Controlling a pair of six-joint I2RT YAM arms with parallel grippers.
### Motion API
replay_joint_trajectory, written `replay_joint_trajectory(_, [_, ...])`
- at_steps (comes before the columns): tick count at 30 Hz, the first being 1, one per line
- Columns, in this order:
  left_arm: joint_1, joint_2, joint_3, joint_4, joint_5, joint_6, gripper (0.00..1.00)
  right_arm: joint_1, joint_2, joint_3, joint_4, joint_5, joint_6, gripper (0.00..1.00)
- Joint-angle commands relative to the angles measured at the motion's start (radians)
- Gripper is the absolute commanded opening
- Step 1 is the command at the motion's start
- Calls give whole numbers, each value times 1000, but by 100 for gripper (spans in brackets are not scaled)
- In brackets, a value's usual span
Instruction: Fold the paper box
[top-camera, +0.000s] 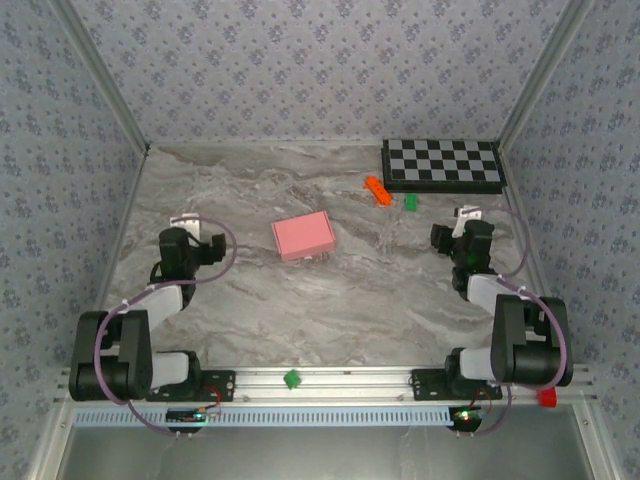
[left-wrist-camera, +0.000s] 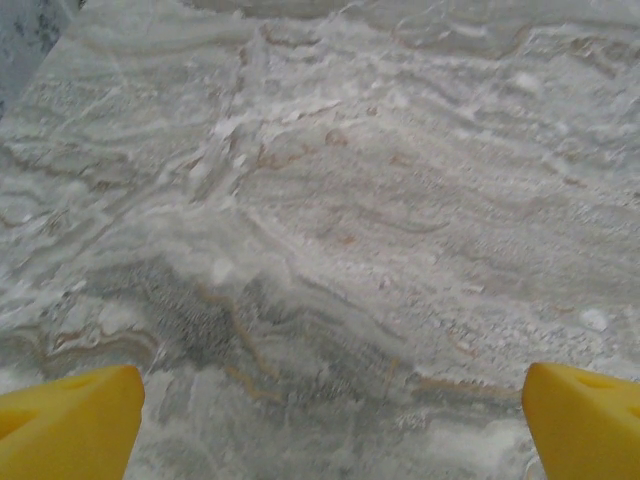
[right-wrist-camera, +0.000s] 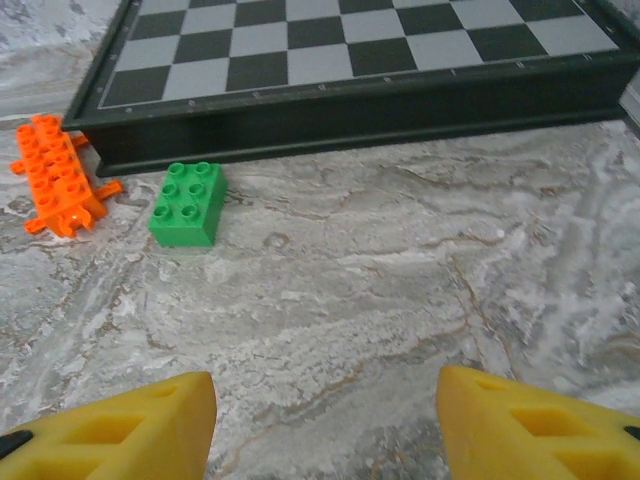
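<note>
- Two grippers are hanging clear of the paper box (top-camera: 303, 236), which is lying mid-way across the table (top-camera: 260, 320), seemingly already closed up.
- The left gripper (top-camera: 198, 232) is holding its fingers (left-wrist-camera: 70, 425) spread wide over bare marble; the box is sitting to its right, nearer this arm.
- The right gripper (top-camera: 455, 226) is standing parted and empty, facing the checkerboard (right-wrist-camera: 350, 50), box well to its left.
- The box's long axis is running roughly left-right.

Top cam: high at near edge, looks down on whole table (top-camera: 250, 320). Wrist cams: low, close over it, facing forward. Right wrist and top share checkerboard (top-camera: 443, 165), green brick (top-camera: 410, 201).
</note>
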Motion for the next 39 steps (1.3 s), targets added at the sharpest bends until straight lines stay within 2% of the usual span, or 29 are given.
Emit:
replay_joint_trajectory(1, [22, 28, -15, 159, 108, 24, 99, -4, 27, -25, 118, -48, -42, 62])
replay_joint_trajectory(4, [43, 71, -26, 259, 163, 22, 100, -4, 45, -48, 186, -54, -53, 62])
replay_joint_trajectory(9, [52, 122, 13, 250, 196, 15, 100, -6, 78, -78, 279, -72, -57, 63])
replay_joint_trajectory(13, [53, 167, -4, 314, 200, 16, 100, -2, 119, -93, 342, -67, -60, 63])
replay_joint_trajectory(18, [55, 267, 6, 395, 189, 5, 100, 24, 186, -99, 412, -31, -80, 64])
replay_joint_trajectory(19, [58, 256, 13, 358, 178, 0, 100, 31, 185, -91, 397, -18, -83, 65])
replay_joint_trajectory(22, [56, 257, 27, 329, 91, -30, 99, 39, 187, -54, 329, 18, -81, 68])
replay_joint_trajectory(24, [49, 259, 27, 332, 69, -29, 99, 40, 181, -48, 302, 26, -80, 100])
replay_joint_trajectory(39, [36, 260, 32, 323, 43, -22, 100, 40, 184, -50, 311, 24, -79, 100])
